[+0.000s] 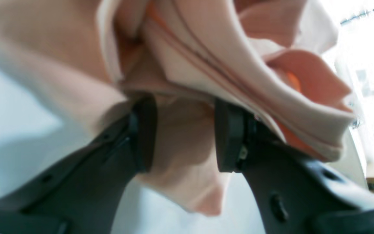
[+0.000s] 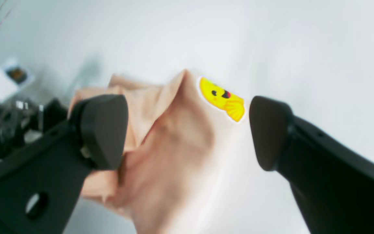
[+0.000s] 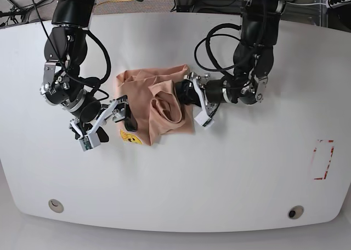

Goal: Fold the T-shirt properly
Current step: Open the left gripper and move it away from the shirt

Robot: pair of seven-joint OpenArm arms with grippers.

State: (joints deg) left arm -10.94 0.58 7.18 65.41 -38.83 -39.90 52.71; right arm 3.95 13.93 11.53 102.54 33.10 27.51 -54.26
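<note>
The peach-pink T-shirt (image 3: 151, 99) lies crumpled in a heap at the middle of the white table (image 3: 230, 168). Its yellow cartoon-face patch (image 3: 130, 136) shows at the front left edge of the heap. My right gripper (image 2: 187, 133) hovers open over that edge (image 3: 112, 124), with the patch (image 2: 222, 99) showing between its wide-spread fingers. My left gripper (image 3: 185, 96) is pushed into the heap's right side. In the left wrist view its jaws (image 1: 185, 135) stand apart, with a loose fold of the T-shirt (image 1: 187, 143) hanging in the gap and bunched layers above.
A red dashed rectangle (image 3: 323, 159) is marked on the table at the right. Two round fittings (image 3: 54, 205) (image 3: 296, 211) sit near the front edge. Cables (image 3: 214, 47) hang from the arm on the right, behind the shirt.
</note>
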